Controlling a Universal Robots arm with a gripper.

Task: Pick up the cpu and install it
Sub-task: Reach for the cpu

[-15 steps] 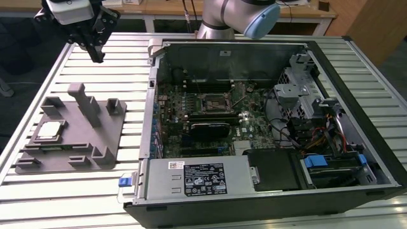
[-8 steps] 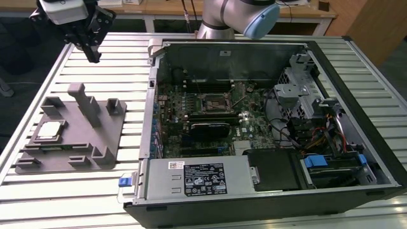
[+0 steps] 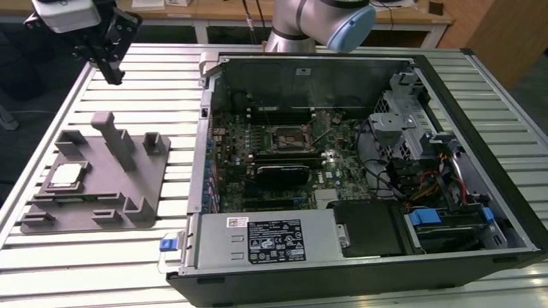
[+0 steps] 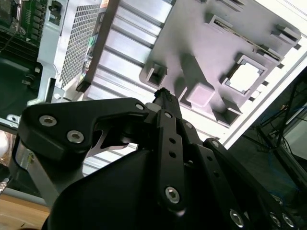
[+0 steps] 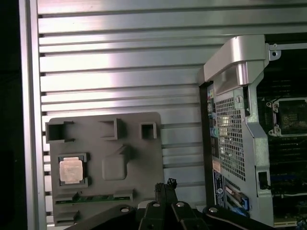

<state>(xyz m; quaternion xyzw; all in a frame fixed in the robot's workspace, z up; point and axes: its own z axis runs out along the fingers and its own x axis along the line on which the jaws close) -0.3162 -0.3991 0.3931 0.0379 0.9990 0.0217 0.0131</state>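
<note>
Toward the exterior view's left, the cpu (image 3: 67, 176) lies flat, silver top up, in a square pocket of the grey fixture (image 3: 145, 183). It is far below the fingers (image 3: 112, 70) and well apart from them. The fingers hang high over the slatted desk (image 3: 102, 263), tips pressed together and holding nothing.

Between the fingers and the chip's pocket stands the fixture's tall post (image 3: 115, 138), with shorter blocks beside it. Farther toward the exterior view's right, well away from the fingers, the open computer case (image 3: 342, 282) shows the motherboard and its bare cpu socket (image 3: 289, 136).

The risks, as I judge them:
- Fingers this narrow would land on the chip's lid instead of straddling it.
- The pocket walls leave little of the thin edge to grip, so a shallow pinch could tilt or drop the chip.
- A careless descent could clip the post.
- A chip carried crooked could bend the socket's contacts.
- The case wall stands in the way of a low carry.
</note>
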